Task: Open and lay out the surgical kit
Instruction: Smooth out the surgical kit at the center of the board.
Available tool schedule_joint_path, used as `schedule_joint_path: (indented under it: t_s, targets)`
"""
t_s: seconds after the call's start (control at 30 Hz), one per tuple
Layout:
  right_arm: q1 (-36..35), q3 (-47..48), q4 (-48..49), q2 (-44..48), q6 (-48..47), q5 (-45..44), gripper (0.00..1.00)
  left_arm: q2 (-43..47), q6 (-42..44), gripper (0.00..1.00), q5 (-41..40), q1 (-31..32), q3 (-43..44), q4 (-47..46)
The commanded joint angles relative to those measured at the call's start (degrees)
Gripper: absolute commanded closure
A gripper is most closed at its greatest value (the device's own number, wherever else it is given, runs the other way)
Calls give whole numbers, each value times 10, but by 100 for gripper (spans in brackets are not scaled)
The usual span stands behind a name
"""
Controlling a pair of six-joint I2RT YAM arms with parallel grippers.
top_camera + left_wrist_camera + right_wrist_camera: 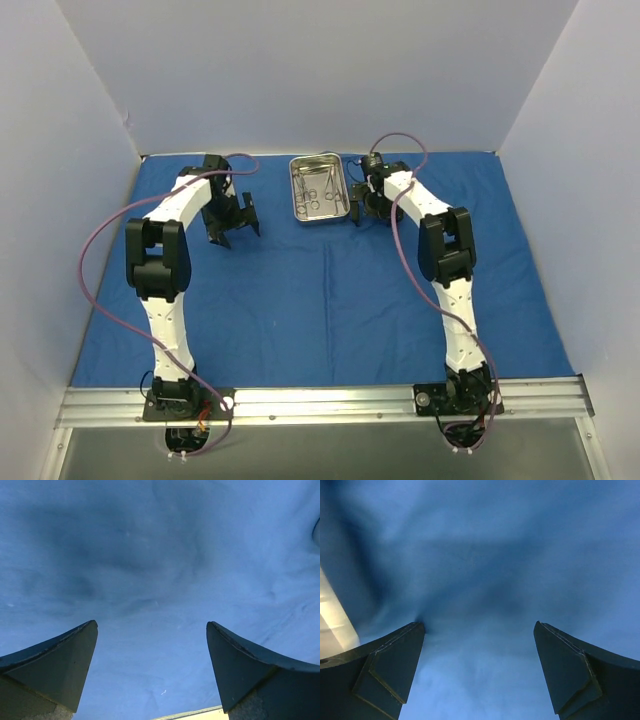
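The blue cloth (330, 300) lies spread flat over the table, soft and matte, with some light creases. On its far middle part stands one steel tray (296, 190), rectangular and shiny, with a raised rim. Inside it lie slim silver instruments (318, 190) with ring handles; they overlap, so I cannot count them exactly.

The right gripper (362, 208) is just beside the tray's right side, and the left gripper (232, 222) is apart from the tray on its left. In both wrist views the two dark fingers (60, 665) stand wide apart over the cloth and hold nothing. Three plain white walls (320, 70) close the space. One metal rail (330, 400) carries both arm bases.
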State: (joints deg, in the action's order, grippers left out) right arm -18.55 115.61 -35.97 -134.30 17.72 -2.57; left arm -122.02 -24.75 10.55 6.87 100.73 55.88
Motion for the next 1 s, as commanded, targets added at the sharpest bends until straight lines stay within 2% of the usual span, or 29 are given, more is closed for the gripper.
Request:
schedule_joint_path:
  t_s: [0.0,0.23,0.43,0.57,0.8,0.97]
  targets:
    - [-8,-29,-31,-6,-14,-2,1,-12,-6,0,-25,-9,5,9]
    - [4,-211,9,59,-18,-17,1,-58,-21,0,-57,-24,-20,52]
    - [54,-279,17,101,-23,-37,0,-64,-5,0,-59,-65,-38,54]
    - [65,-245,12,113,-45,-51,0,-50,22,0,-60,-82,-20,57]
    - [56,-118,-17,101,-45,-24,0,-10,38,0,-35,-55,47,57]
    - [57,-63,23,84,-11,-25,0,23,28,0,-21,-49,66,-15]
